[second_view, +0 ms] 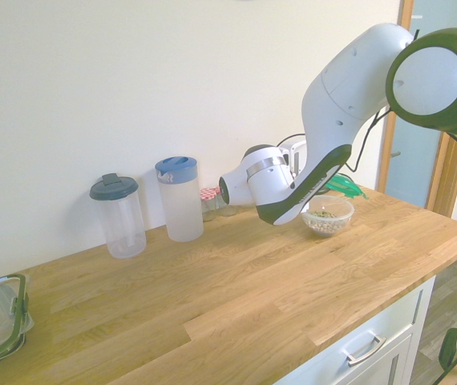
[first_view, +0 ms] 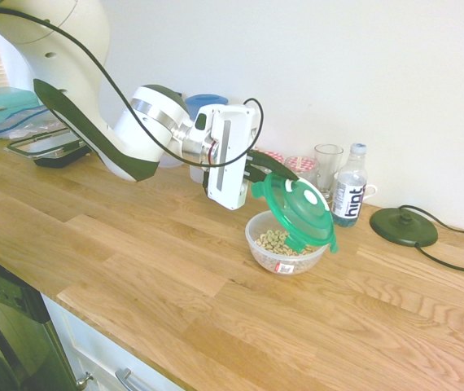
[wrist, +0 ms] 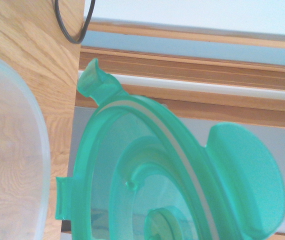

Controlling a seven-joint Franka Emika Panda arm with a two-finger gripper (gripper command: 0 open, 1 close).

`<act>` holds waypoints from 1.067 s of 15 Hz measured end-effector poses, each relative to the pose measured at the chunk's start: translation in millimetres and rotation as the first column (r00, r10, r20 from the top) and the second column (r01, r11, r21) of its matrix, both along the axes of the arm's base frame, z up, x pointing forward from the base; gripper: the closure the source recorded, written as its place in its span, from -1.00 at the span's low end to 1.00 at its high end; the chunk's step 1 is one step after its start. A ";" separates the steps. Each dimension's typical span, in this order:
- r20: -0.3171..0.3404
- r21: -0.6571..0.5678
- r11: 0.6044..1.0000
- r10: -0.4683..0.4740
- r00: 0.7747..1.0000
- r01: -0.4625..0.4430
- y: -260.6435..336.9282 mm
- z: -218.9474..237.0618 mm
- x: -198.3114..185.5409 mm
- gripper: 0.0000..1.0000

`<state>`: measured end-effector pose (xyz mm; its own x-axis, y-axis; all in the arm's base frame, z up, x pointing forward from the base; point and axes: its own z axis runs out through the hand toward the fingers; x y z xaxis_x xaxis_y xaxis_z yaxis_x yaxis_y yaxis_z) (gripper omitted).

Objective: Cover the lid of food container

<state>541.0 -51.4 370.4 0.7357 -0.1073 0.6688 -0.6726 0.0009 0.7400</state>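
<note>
A plain pale wall (first_view: 395, 73) stands behind the wooden table (first_view: 159, 285); white cabinets (second_view: 393, 329) sit beneath, and wood-framed pale-blue panels (second_view: 422, 164) show beyond.

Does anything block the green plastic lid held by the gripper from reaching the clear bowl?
Nothing visible does: the translucent green plastic lid hangs tilted directly over the round clear plastic bowl.
</note>
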 end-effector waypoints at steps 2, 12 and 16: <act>-0.002 0.001 1.000 0.003 1.000 -0.003 3.3 -6.4 9.8 1.00; -0.026 -0.014 0.999 -0.041 0.999 0.041 13.9 -19.0 9.4 1.00; -0.026 -0.014 0.999 -0.050 0.998 0.050 16.8 -20.6 7.1 -1.00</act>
<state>548.1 -34.6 349.9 0.7469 -0.1354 0.6510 -0.6519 0.0438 0.7570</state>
